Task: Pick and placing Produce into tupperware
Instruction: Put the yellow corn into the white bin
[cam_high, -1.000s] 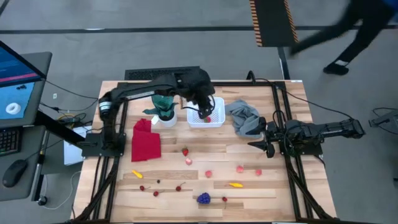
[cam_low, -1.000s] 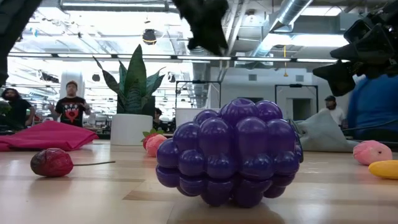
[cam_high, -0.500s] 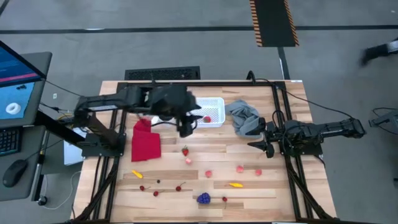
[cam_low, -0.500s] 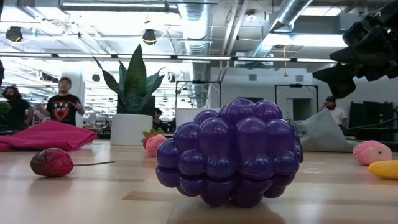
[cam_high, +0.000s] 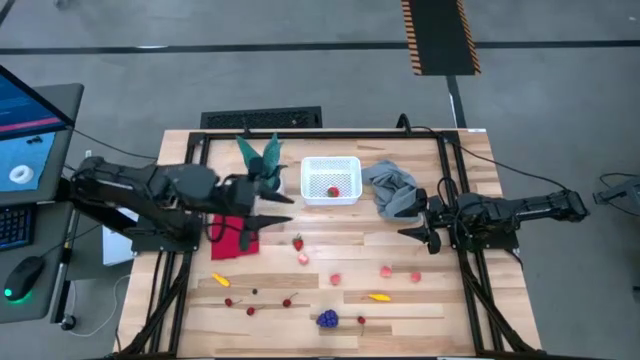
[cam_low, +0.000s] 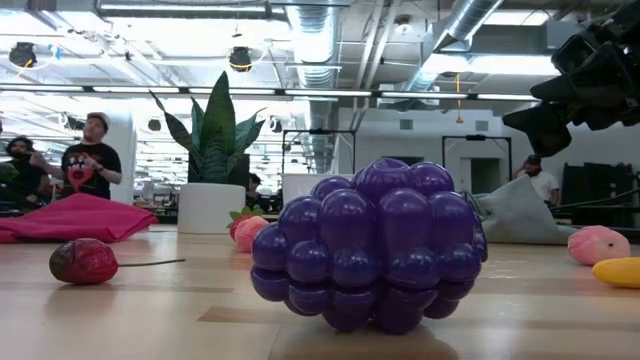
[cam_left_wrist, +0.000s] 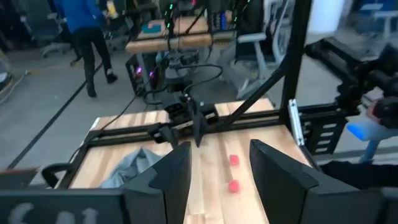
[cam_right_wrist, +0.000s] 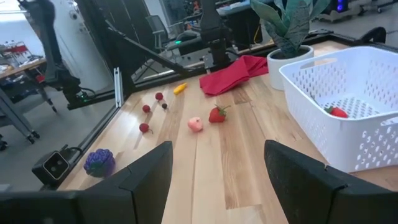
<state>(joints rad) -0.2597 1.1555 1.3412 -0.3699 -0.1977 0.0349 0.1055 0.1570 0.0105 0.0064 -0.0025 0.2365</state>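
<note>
Wooden table (cam_high: 400, 300) in an open workshop; toy fruit lies scattered, red cloth (cam_high: 233, 238) under the left gripper (cam_high: 283, 210), both grippers' fingers spread, empty.

Left end effector (cam_high: 283, 207) open, empty, above table; right end effector (cam_high: 408, 222) open, idle.

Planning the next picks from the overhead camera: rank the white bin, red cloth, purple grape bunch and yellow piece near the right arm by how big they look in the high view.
1. white bin: largest, though the red cloth is partly hidden, so this is unsure.
2. red cloth, partly hidden by the left arm.
3. purple grape bunch.
4. yellow piece: close to the grapes, slimmer.
</note>
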